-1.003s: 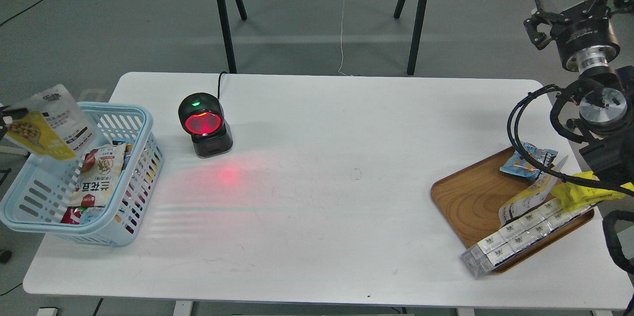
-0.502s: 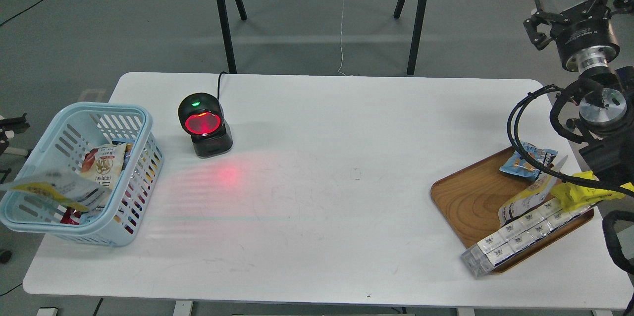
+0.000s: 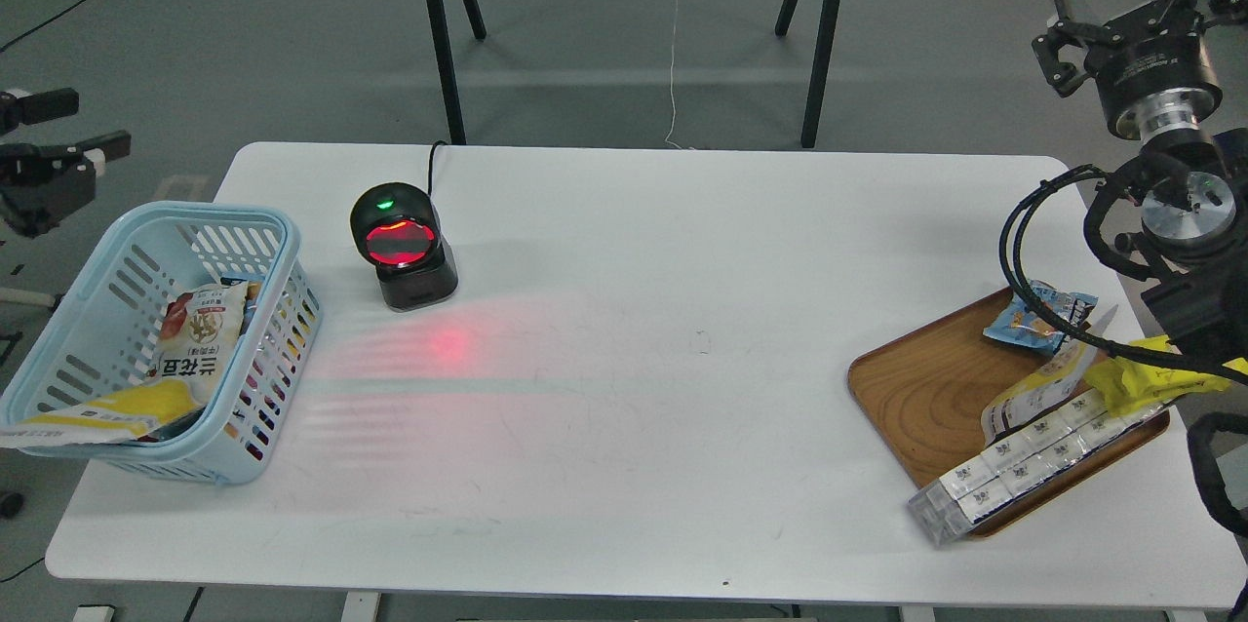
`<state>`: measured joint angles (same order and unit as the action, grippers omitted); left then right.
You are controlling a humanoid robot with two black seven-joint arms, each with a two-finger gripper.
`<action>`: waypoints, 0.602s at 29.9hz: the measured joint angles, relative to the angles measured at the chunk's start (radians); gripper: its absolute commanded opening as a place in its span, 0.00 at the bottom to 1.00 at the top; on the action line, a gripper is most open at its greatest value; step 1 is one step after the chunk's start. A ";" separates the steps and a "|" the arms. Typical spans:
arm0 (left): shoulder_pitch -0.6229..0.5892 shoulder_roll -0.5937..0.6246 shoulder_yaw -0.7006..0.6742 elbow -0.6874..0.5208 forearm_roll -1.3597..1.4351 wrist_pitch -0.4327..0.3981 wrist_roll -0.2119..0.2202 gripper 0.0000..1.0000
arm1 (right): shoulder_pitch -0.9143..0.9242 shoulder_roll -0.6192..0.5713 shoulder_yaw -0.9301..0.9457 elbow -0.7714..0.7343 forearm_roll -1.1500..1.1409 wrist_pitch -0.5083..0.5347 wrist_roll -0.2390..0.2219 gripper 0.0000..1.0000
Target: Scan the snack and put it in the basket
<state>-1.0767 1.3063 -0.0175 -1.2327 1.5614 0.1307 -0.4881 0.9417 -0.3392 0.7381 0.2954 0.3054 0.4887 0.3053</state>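
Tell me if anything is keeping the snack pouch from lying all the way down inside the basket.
Yes. The snack rests on the basket's near left rim, one end poking outside. Another pouch lies beneath it. The left gripper is apart, above.

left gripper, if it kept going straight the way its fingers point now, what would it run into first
Likely nothing close by. The left gripper sits above and behind the basket, open, with its fingers pointing right and slightly away. That line seems to pass over the table's far-left corner towards bare floor, though depth is hard to judge.
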 measured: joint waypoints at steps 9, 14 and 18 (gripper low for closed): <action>0.000 -0.296 -0.242 0.241 -0.434 -0.347 0.000 0.82 | 0.002 -0.011 0.004 -0.001 0.000 0.000 -0.006 0.99; 0.000 -0.469 -0.357 0.382 -0.638 -0.460 0.000 0.94 | 0.003 -0.011 0.004 0.002 0.000 0.000 -0.009 0.99; 0.000 -0.566 -0.406 0.461 -0.857 -0.512 0.000 0.99 | 0.003 -0.012 0.008 -0.001 0.000 0.000 -0.009 0.99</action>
<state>-1.0771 0.7402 -0.4236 -0.7720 0.7045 -0.3812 -0.4886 0.9448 -0.3512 0.7457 0.2947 0.3054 0.4887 0.2964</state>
